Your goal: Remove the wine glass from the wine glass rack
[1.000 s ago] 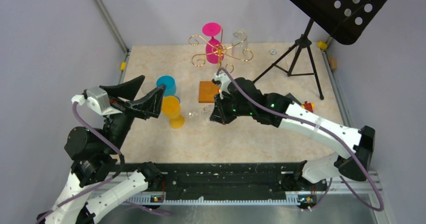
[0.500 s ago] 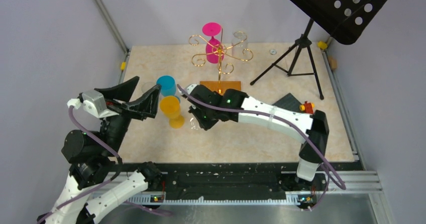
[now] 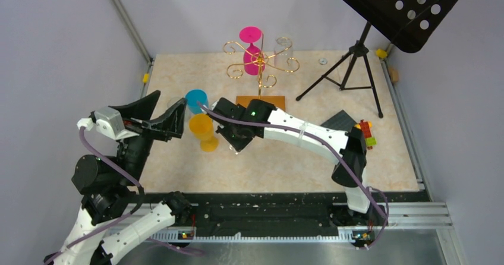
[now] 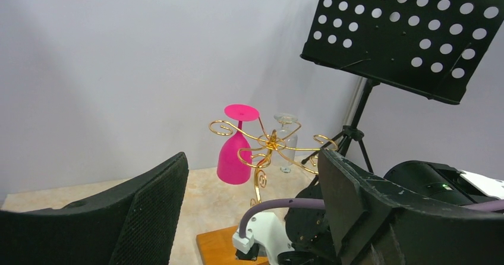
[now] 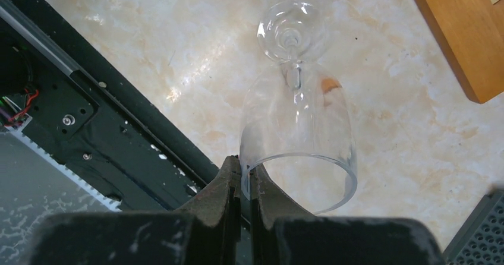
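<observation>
The wine glass rack (image 3: 260, 63) is a gold wire stand on an orange-brown wooden base (image 3: 267, 101). A pink wine glass (image 3: 252, 51) and a clear one (image 3: 284, 46) hang on it upside down. My right gripper (image 5: 245, 176) is shut on the rim of another clear wine glass (image 5: 297, 122), off the rack, its foot pointing down at the table. In the top view this gripper (image 3: 230, 141) sits left of the base, beside the orange glass (image 3: 202, 128). My left gripper (image 3: 160, 112) hovers open and holds nothing; its wrist view shows the rack (image 4: 270, 143) ahead.
A blue cup (image 3: 197, 100) stands behind the orange glass. A black tripod music stand (image 3: 356, 57) occupies the back right. A dark pad (image 3: 340, 121) and small toy bricks (image 3: 365, 128) lie at the right. The black rail (image 5: 119, 122) runs along the near edge.
My right arm has swung left from the rack's base toward the orange glass, carrying the clear glass. The left gripper has drifted slightly left and stays open.
</observation>
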Robot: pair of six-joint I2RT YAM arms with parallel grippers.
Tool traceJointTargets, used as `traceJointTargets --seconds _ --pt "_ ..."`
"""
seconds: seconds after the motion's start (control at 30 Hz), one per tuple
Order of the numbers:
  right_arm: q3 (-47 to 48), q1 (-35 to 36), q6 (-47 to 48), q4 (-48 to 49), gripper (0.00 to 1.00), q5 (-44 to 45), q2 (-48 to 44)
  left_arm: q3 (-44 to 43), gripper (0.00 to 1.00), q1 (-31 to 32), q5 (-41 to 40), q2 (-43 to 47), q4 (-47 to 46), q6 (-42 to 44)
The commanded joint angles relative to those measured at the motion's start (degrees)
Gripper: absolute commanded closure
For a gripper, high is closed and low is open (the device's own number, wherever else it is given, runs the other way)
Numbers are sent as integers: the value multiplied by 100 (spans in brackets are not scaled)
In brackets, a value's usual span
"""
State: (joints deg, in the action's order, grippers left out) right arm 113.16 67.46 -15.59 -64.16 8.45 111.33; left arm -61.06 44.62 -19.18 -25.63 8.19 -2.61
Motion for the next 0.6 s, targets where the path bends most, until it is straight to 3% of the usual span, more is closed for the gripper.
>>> traceJointTargets --seconds 0.0,0.33,0.57 --pt "742 42 200 -286 100 165 348 -50 17 12 -208 118 -120 141" --pt "1622 17 325 -656 100 190 975 -183 18 12 -415 276 -80 208" --pt "1916 -44 381 -802 88 199 1151 -222 18 12 -496 326 7 208"
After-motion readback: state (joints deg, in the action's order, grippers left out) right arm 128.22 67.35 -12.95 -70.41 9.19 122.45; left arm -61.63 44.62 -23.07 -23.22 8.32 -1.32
